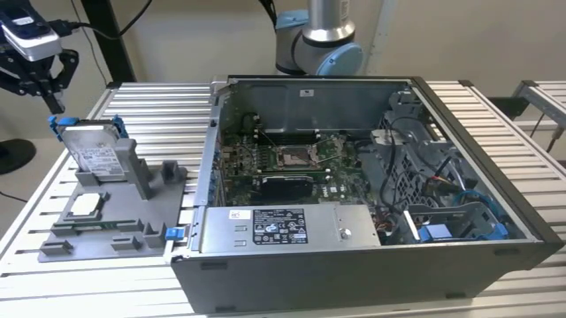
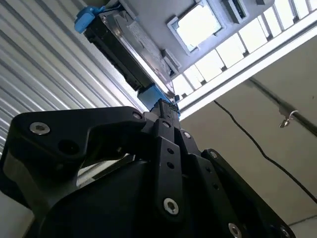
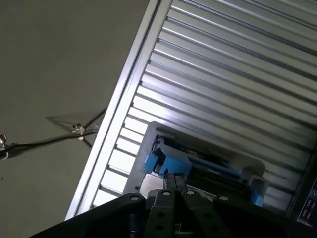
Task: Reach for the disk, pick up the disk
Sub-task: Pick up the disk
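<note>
The disk [image 1: 93, 156] stands on edge, leaning back a little, in the grey holder [image 1: 132, 199] on the table [image 1: 142, 99], towards the exterior view's left. A blue rail sits at each end of its top edge.

To reach it well, we judge the fingers must spread enough to straddle the flat faces. They should also square up to the top edge and centre between the rails, not over one.

The gripper [image 1: 57, 103] hangs just above the rail on the exterior view's left, apart from it. Its fingers are pressed together on nothing.
</note>
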